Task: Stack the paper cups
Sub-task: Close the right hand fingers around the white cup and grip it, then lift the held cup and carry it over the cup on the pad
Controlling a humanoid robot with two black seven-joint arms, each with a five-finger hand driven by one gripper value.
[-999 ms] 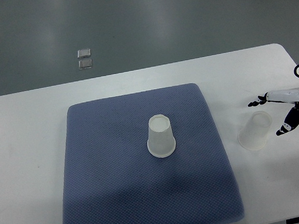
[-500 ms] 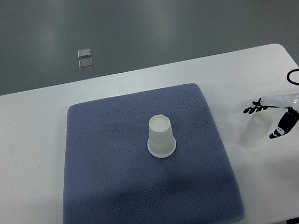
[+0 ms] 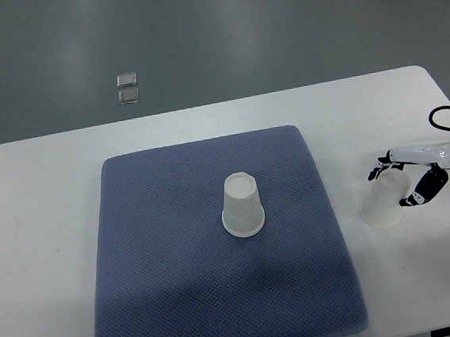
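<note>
Probably light and easily crushed, the paper cup wants a gentle mid-wall grip from the right hand, fingers spread around it.

Blue mat mostly bare; only obstacle on it = upside-down cup near centre, w/ open mat on all sides. Second cup stands off the mat on the white table, just beside mat's right edge; narrow strip of table between them. Right hand crowds that cup from the right, fingers either side of it. Left half of table and far strip behind mat free.
</note>
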